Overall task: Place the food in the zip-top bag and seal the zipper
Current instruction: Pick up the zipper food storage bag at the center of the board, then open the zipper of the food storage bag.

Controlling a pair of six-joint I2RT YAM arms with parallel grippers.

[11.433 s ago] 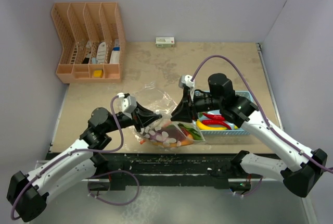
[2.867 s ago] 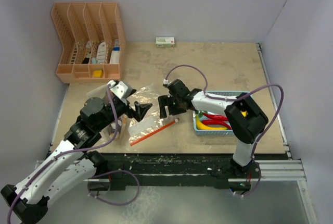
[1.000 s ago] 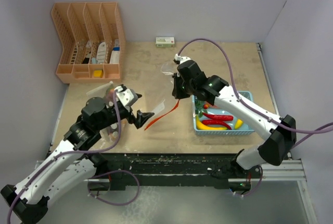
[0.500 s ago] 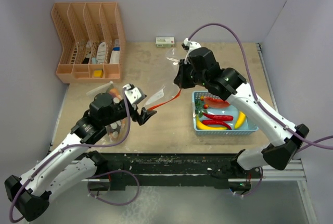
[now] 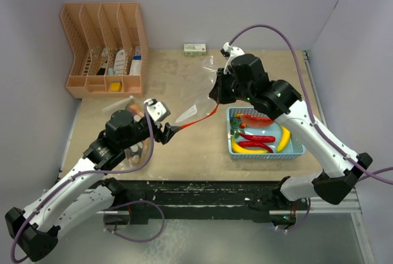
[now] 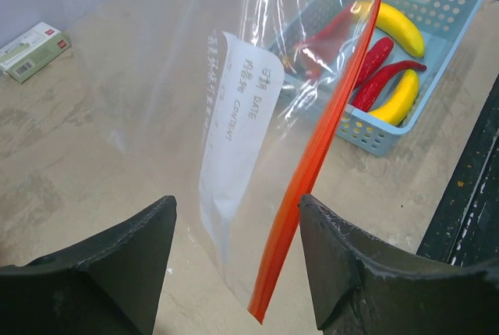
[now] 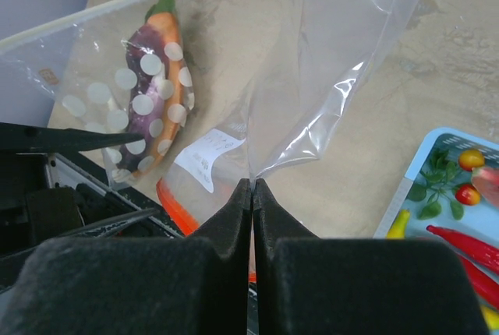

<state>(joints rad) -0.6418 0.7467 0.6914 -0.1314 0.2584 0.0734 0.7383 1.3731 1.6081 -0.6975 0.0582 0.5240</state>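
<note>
My right gripper (image 5: 216,96) (image 7: 253,184) is shut on the film of the clear zip-top bag (image 5: 204,78) (image 6: 238,113) (image 7: 343,39) and holds it up above the table. The bag's red-orange zipper (image 5: 196,118) (image 6: 323,140) (image 7: 173,201) slants down toward my left gripper (image 5: 169,130) (image 6: 235,201). That gripper is open; the strip's lower end hangs between its fingers (image 6: 351,265), near the right one and touching neither. The food, red chili peppers (image 5: 256,136) (image 6: 374,62), yellow banana pieces (image 5: 249,148) (image 6: 401,29) and green leaves (image 7: 433,183), lies in the blue basket.
The light blue basket (image 5: 296,147) (image 6: 448,8) stands right of centre. A second clear bag with white dots (image 7: 140,89), holding a purple-orange piece, lies under my left arm. An orange file rack (image 5: 104,49) and a small box (image 5: 195,48) (image 6: 33,51) sit at the back.
My right gripper has carried the bag up and toward the back right. My left gripper has moved to the zipper's lower end and its jaws have opened around it.
</note>
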